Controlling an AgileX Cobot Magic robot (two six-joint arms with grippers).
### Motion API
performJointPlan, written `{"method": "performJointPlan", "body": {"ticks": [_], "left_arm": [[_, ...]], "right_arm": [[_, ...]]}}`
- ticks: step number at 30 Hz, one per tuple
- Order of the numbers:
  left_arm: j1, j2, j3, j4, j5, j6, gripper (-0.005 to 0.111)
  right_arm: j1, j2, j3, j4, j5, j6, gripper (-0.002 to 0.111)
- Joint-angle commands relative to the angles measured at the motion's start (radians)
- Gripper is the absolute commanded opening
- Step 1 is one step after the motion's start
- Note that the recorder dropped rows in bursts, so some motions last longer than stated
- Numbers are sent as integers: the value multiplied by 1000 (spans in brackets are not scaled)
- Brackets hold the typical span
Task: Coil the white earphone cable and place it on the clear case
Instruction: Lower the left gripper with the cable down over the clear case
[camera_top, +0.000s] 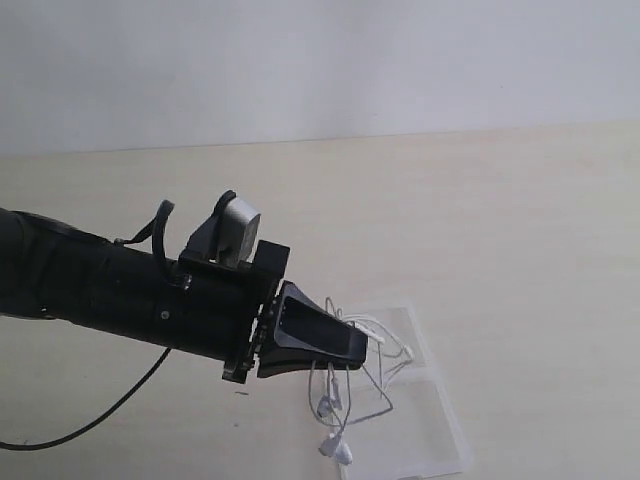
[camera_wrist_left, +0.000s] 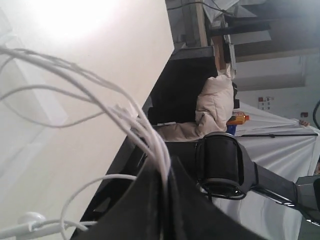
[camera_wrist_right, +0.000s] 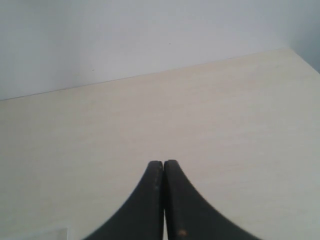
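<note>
left gripper (camera_top: 358, 347): black tapered fingers pinched tight on the white earphone cable (camera_top: 352, 395), raised over the left part of the clear case (camera_top: 440, 410)
cable: thin glossy white strands gathered in loose loops at the pinch, hanging over the case's left half; two rounded earbuds (camera_top: 336, 448) dangle by its left edge
case: flat transparent plastic rectangle lying on the table (camera_top: 520, 220), its edges faint against the pale surface
open room: matte, cream tabletop lies bare beyond and right of the case, up to the plain white wall (camera_top: 300, 60)
right gripper (camera_wrist_right: 163, 166): curved black fingers pressed together, holding nothing, over bare tabletop; its place relative to the case cannot be told
</note>
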Motion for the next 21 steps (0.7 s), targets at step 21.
{"method": "performJointPlan", "body": {"ticks": [21], "left_arm": [[0,-30,5,23,-118,-140,0]], "right_arm": [[-4,-5,6,-5,-4,3,0]]}}
